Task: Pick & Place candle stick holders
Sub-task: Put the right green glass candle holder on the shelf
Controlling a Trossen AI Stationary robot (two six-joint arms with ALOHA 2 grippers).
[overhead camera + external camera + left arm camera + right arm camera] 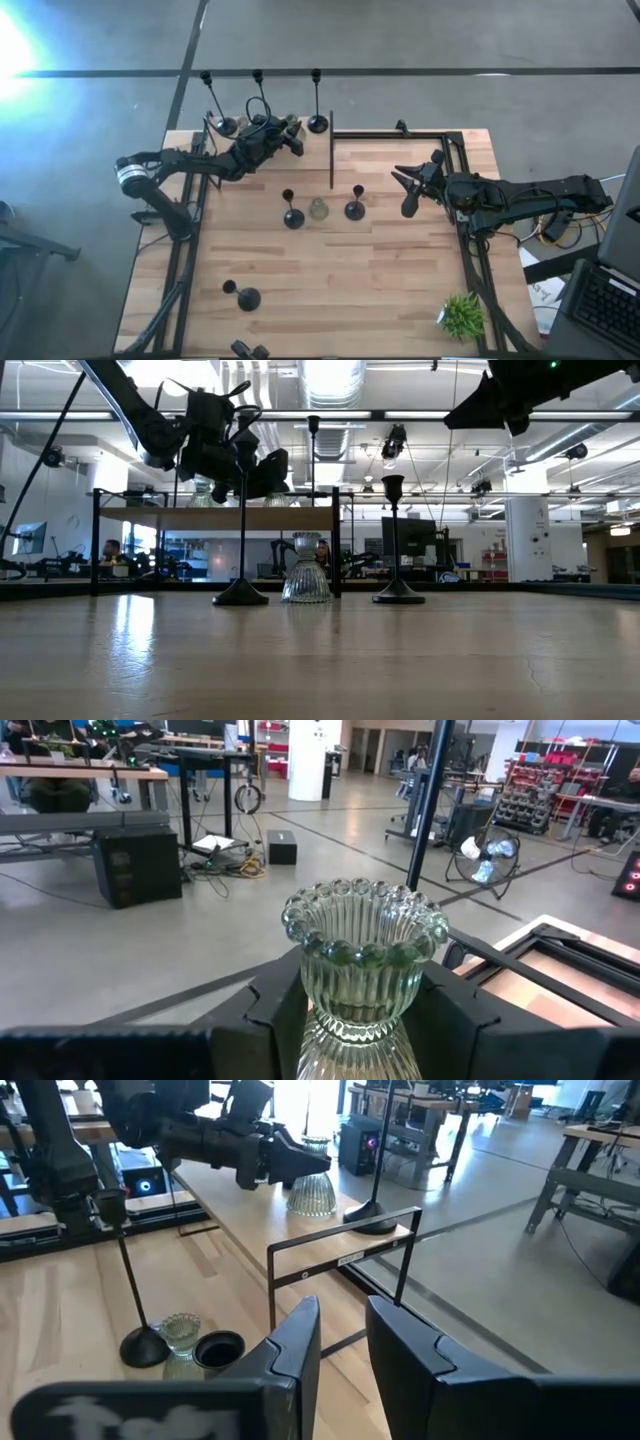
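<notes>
Because your left tool (350, 1020) pinches the ribbed pale-green glass candle holder (362, 960) low on its waist, it hangs upright near the wooden tabletop's (340, 280) far edge, apparently just clear; the right tool (345, 1345) waits nearly closed, empty.

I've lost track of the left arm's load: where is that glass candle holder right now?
The glass candle holder sits between the left gripper's fingers, near the table's far left edge, beside the tall black holders.

A smooth grey concrete floor (420, 40) surrounds the pale wooden plank worktop (330, 270). Beyond it lie a white round pillar (313, 760), desks, shelving, and bright ceiling strip lights (330, 380).
</notes>
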